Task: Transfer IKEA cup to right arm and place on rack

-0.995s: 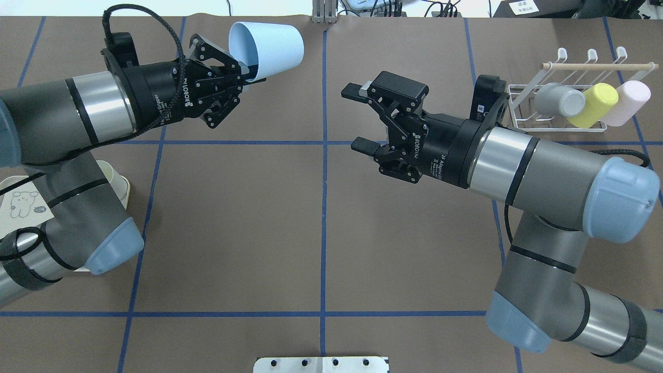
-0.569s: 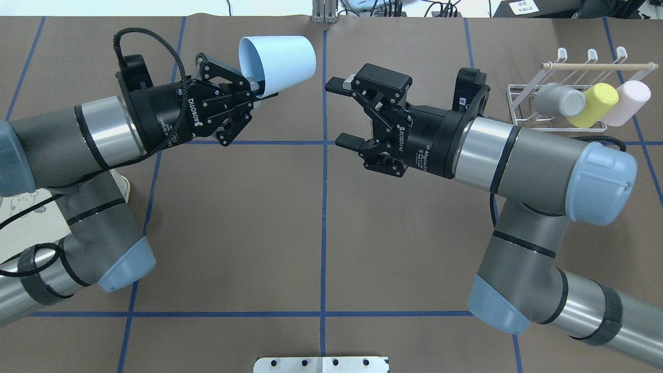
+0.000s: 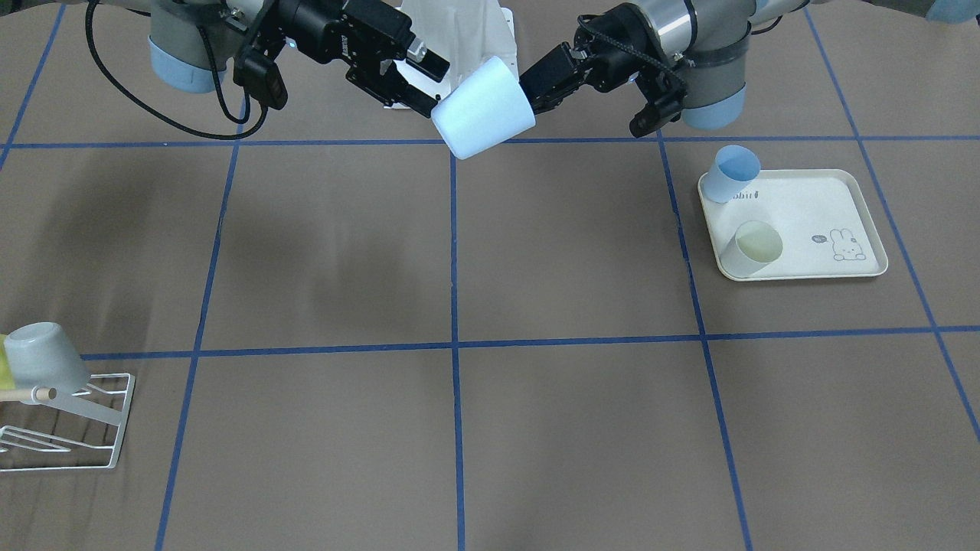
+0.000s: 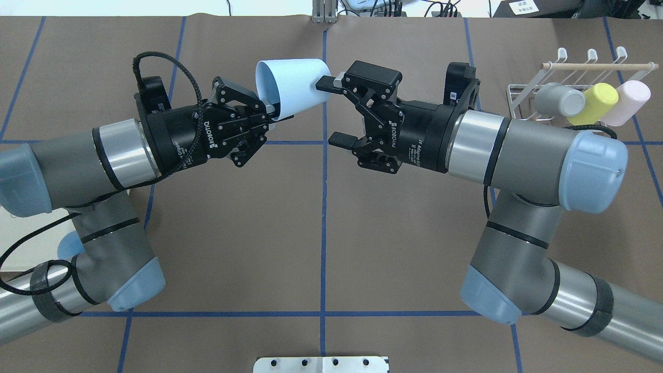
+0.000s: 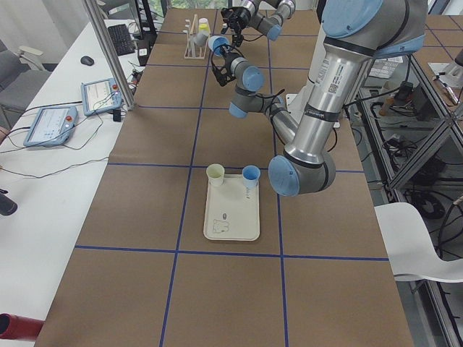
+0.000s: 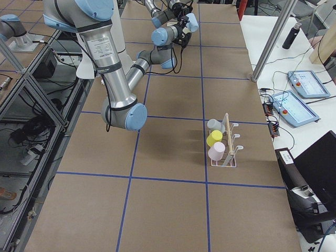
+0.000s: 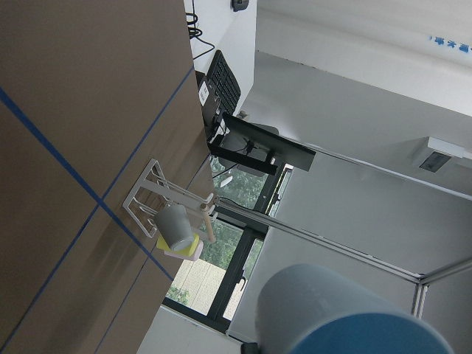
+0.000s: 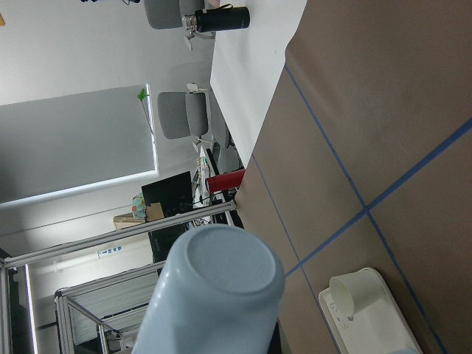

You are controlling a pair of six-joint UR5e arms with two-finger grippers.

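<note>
Pale blue IKEA cup [image 4: 292, 85] tilted sideways, midair, upper centre; white wire rack [image 4: 575, 66] upright, upper right; right arm [image 4: 523, 147] extends leftward from lower right.

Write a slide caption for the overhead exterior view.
Handover: left arm jaws hold the pale blue cup by its rim; right arm jaws open at its base.

Six cups are counted: one pale blue cup [image 4: 292, 83] off the table, a grey cup [image 4: 559, 101], a yellow cup [image 4: 593, 105] and a pink cup [image 4: 628, 102] on one rack [image 4: 580, 66], and a blue cup [image 3: 731, 176] and a cream cup [image 3: 754, 249] on one tray [image 3: 827, 207]. Two arms are seen, the left arm [image 4: 77, 160] and the right arm [image 4: 528, 150].
</note>
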